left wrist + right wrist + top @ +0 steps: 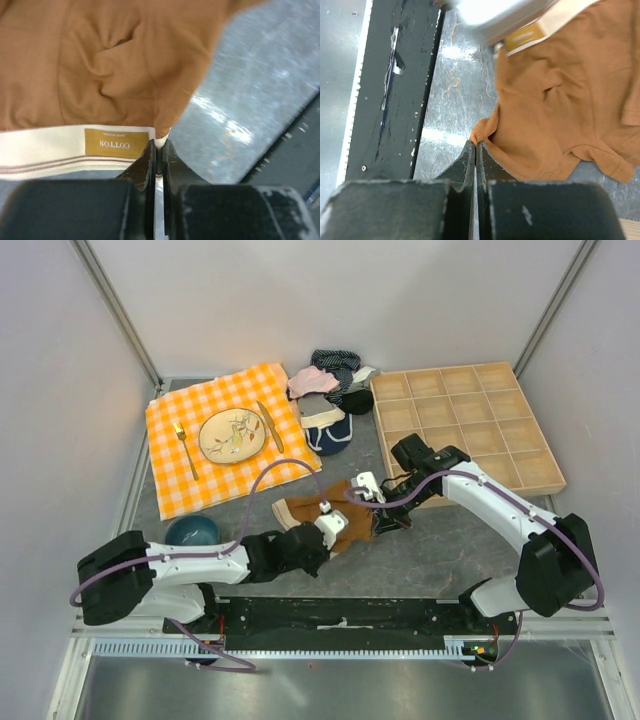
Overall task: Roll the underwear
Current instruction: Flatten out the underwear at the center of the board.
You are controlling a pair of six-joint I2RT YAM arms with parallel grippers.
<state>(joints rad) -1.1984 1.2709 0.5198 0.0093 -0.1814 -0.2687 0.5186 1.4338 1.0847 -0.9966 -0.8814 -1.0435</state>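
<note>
The rust-brown underwear [348, 502] lies crumpled on the grey table in front of the arms, its cream waistband toward the left. My left gripper [331, 528] is shut on the waistband's corner, next to the "COTTON" label [116, 143], as the left wrist view [158, 149] shows. My right gripper [378, 514] is shut on a corner of the brown fabric at the garment's right side, seen in the right wrist view [476, 146]. The fabric [560, 110] between the two grippers is wrinkled and slack.
An orange checked cloth [190, 485] with a plate [232, 434], fork and knife lies at the back left. A blue bowl [192, 531] sits by the left arm. A pile of garments [330, 390] and a wooden compartment tray [465, 425] stand behind.
</note>
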